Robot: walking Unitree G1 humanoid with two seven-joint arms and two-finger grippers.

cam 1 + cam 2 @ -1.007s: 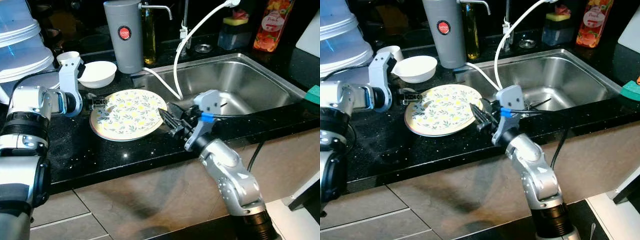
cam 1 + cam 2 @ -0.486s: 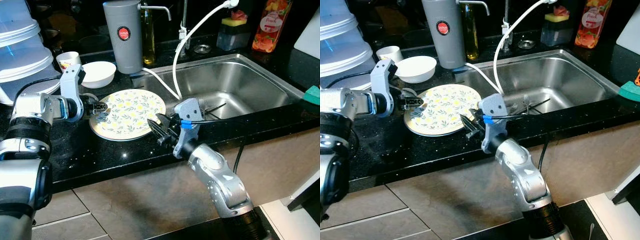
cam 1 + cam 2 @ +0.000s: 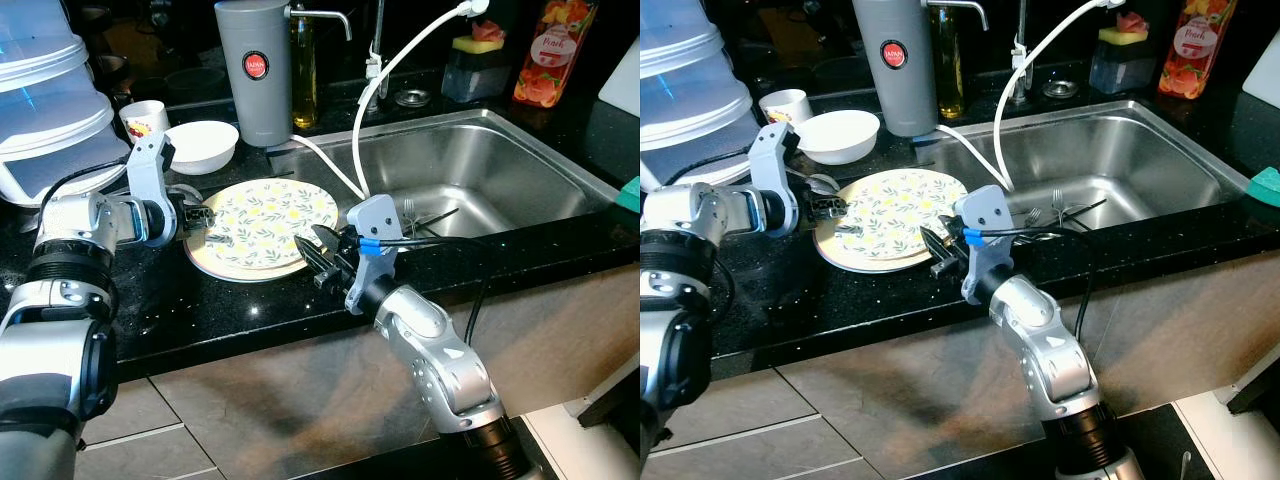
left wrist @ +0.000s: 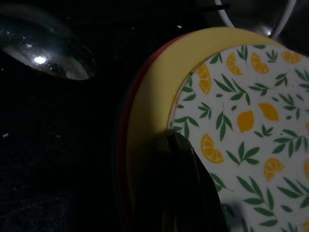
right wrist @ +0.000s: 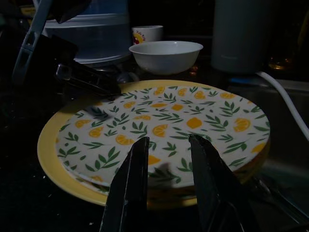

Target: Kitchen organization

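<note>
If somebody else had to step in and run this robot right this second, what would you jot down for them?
Left gripper: at the left rim of the lemon-patterned plate, fingertips over the yellow rim of the plate beneath; whether it grips is unclear.
Right gripper: open, at the plate's near-right edge, fingers pointing across it, not holding anything.
The plate lies on top of another, yellow-rimmed plate on the black counter, left of the sink; a red edge shows beneath it in the left wrist view.
White bowl and small cup stand behind it; forks lie in the sink.
Done: both grippers brought to the plate. Left: line it up on the plate beneath.
</note>
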